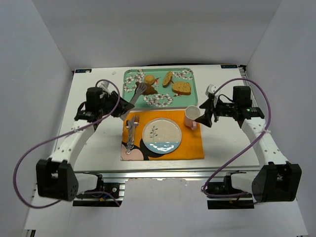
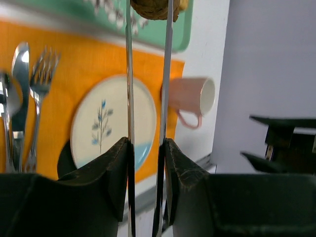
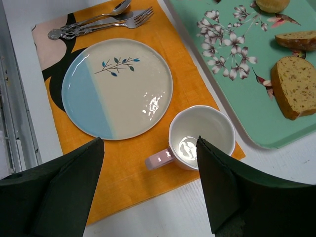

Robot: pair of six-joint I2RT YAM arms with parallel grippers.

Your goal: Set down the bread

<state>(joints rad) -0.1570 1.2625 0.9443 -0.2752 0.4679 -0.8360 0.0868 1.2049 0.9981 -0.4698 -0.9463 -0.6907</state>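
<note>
The bread (image 1: 150,91) is a dark brown lumpy chunk held above the green floral tray (image 1: 193,81). In the left wrist view the bread (image 2: 153,9) sits at the top edge, between the tips of metal tongs (image 2: 129,74). My left gripper (image 1: 122,110) is shut on the tongs (image 1: 138,94), its pads (image 2: 121,153) pressing the two strips from outside. The bread is lifted off the tray. My right gripper (image 1: 207,111) is open and empty, hovering over the pink mug (image 3: 201,136) and orange placemat (image 3: 123,163).
A blue-and-cream plate (image 1: 162,135) lies on the placemat with a fork and spoon (image 1: 132,129) to its left. The pink mug (image 1: 192,116) stands at the plate's right. A tan bun (image 1: 149,79) and toast slices (image 1: 181,88) lie on the tray.
</note>
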